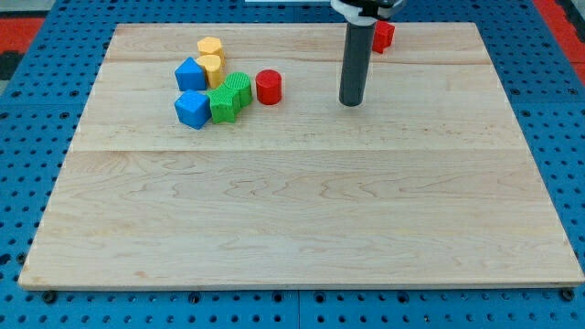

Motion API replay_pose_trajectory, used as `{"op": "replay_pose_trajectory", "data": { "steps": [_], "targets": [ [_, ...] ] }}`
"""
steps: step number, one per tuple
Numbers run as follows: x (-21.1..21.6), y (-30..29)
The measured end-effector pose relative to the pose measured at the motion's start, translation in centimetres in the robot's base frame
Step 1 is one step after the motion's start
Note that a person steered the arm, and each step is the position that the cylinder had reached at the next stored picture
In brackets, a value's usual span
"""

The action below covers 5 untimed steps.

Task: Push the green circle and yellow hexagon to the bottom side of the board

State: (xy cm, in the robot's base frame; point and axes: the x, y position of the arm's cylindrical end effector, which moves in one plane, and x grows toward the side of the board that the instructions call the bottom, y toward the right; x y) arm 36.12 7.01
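Resting on the board (302, 210) near its top edge, my tip (352, 103) is a bare rod, pinching nothing. Well to its left, toward the top-left corner, the green circle (239, 89) and yellow hexagon (210, 47) sit clustered with other blocks.

1. Rod (354, 59): upper end in view below the mount; mount only partly in frame. My tip (352, 103) shows, well to the view's right of the block cluster.
2. Red block (383, 35) at the view's top: left part hidden behind the rod; shape cannot be made out.
3. Two yellow blocks (211, 57): touching, the rear one partly hidden by the front one; hexagon or other shape too small to tell.
4. Two green blocks (230, 97): pressed together, so the rear one's outline is partly covered; which is the circle is unclear.
5. Tabletop (302, 219): near corners rounded; the blue pegboard (27, 128) around it is cut by every edge.
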Motion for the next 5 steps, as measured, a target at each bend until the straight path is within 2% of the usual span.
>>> {"op": "replay_pose_trajectory", "data": {
  "steps": [1, 2, 3, 5],
  "targets": [
    [-1.6, -3.5],
    [-3.5, -2.5],
    [-11.8, -5.6],
    [-16.0, -20.6]
  ]
}}
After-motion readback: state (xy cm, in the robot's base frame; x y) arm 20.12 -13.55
